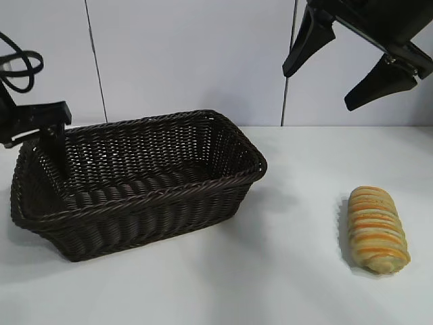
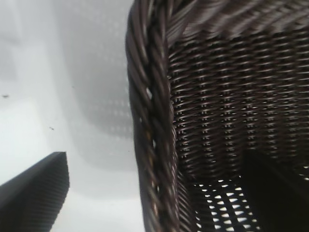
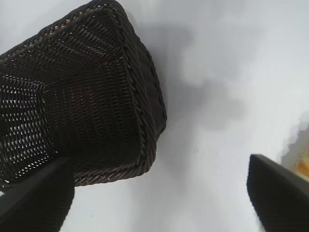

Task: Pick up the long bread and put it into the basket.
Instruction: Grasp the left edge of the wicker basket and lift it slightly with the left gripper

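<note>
The long bread (image 1: 377,229), golden-tan with orange-brown stripes, lies on the white table at the right; a sliver of it shows in the right wrist view (image 3: 304,159). The dark brown wicker basket (image 1: 203,181) stands at the left and holds nothing. My right gripper (image 1: 321,88) hangs open and empty high above the table, between basket and bread (image 3: 157,203). My left gripper (image 1: 34,152) is open at the basket's left end, straddling the braided rim (image 2: 149,121): one finger (image 2: 34,193) is outside and the other (image 2: 275,193) inside.
The white table (image 1: 298,203) runs between the basket and the bread. A white panelled wall (image 1: 189,54) stands behind. The basket's near right corner (image 3: 137,96) shows in the right wrist view.
</note>
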Robot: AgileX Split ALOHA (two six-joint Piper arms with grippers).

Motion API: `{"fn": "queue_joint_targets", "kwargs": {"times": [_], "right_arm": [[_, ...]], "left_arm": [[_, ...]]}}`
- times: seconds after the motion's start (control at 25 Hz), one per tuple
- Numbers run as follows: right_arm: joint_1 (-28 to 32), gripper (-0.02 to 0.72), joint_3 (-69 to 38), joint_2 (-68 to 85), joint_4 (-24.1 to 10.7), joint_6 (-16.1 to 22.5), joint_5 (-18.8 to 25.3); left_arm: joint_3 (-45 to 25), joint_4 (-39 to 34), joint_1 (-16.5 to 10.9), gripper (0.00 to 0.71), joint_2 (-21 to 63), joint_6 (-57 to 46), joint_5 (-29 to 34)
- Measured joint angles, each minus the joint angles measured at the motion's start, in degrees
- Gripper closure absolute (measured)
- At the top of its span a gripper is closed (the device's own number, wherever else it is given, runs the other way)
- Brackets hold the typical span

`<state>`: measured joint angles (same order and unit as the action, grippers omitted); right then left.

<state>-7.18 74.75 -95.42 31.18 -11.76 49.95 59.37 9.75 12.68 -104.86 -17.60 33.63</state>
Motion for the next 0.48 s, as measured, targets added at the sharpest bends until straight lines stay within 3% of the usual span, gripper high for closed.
{"fn": "queue_joint_targets", "kwargs": {"times": [0.12, 0.24, 0.4, 0.44, 0.48], "right_arm": [[0.0, 0.008, 0.0, 0.0, 0.1, 0.0, 0.0], [0.0, 0.008, 0.0, 0.0, 0.1, 0.0, 0.0], [0.0, 0.008, 0.0, 0.0, 0.1, 0.0, 0.04], [0.0, 0.008, 0.0, 0.0, 0.1, 0.0, 0.04], [0.0, 0.008, 0.0, 0.0, 0.1, 0.0, 0.04]], "left_arm": [[0.0, 0.24, 0.0, 0.056, -0.69, 0.07, -0.44], [0.0, 1.05, 0.0, 0.23, -1.66, 0.07, -0.44], [0.0, 2.0, 0.0, 0.546, -2.7, 0.07, -0.44], [0.0, 2.62, 0.0, 0.597, -2.67, -0.25, -0.56], [0.0, 2.93, 0.0, 0.602, -2.67, -0.41, -1.0]]}}
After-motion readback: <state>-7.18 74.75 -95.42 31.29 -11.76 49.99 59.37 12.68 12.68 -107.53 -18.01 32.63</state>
